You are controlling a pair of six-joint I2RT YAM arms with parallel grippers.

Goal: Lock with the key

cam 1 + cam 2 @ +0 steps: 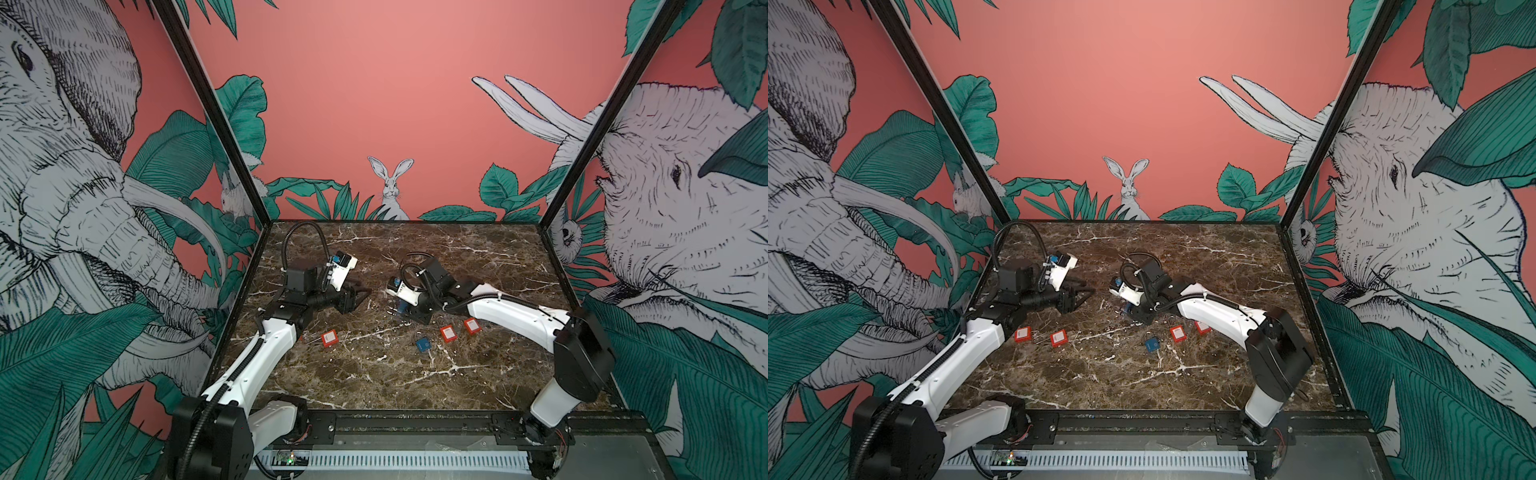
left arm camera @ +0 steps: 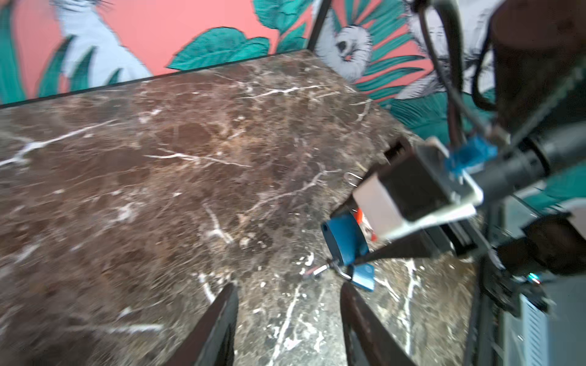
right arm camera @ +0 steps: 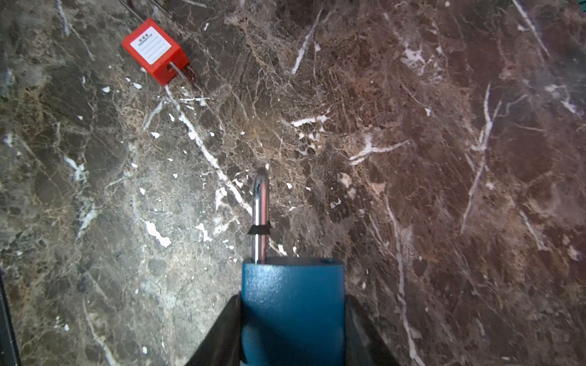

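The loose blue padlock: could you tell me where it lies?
In both top views the loose blue padlock lies on the table near its middle, left of a red padlock.

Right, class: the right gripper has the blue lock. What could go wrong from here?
1. The left gripper is empty, jaws apart, and near the right gripper; they might collide.
2. The lock is gripped only by its sides, so a push on its open shackle could slide it.
3. A second blue lock lies nearby and may be confused with it.
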